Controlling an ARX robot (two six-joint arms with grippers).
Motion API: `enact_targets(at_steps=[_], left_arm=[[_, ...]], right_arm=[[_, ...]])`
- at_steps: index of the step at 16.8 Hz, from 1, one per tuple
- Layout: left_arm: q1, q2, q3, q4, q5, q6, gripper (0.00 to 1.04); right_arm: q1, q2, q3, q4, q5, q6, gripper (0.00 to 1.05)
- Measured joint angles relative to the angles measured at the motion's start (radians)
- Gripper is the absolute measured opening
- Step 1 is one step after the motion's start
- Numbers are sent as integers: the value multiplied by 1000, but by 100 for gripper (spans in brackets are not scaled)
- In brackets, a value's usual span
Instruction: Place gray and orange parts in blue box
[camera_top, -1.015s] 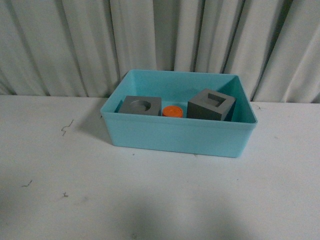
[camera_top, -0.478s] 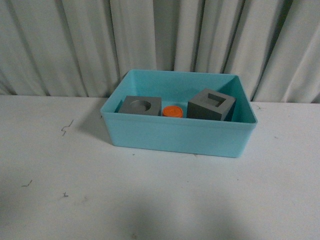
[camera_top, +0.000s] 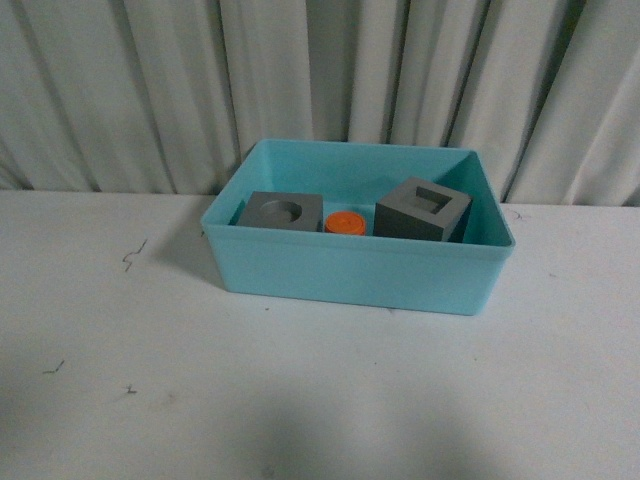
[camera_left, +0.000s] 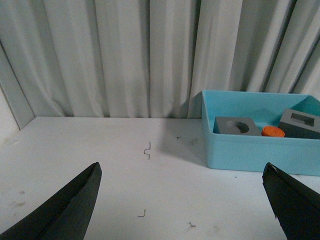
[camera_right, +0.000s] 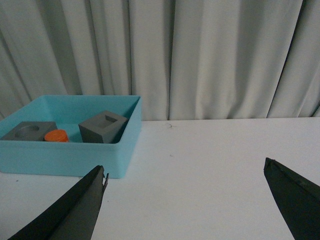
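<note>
Both sets of jaws are spread wide and empty — the left gripper and right gripper are held back over the bench, since both gray cubes and the orange cylinder lie inside the blue box — the task is judged complete.

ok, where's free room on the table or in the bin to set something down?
Bare table in front of the blue box and on both sides. Inside, the front strip is crowded: round-recess cube, orange cylinder and square-recess cube in a row. The floor behind them looks free.
</note>
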Motion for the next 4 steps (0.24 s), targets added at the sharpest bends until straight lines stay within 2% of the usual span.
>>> enact_targets(at_steps=[4], left_arm=[[0, 0, 0, 0, 0, 0, 98]], right_arm=[[0, 0, 0, 0, 0, 0, 98]])
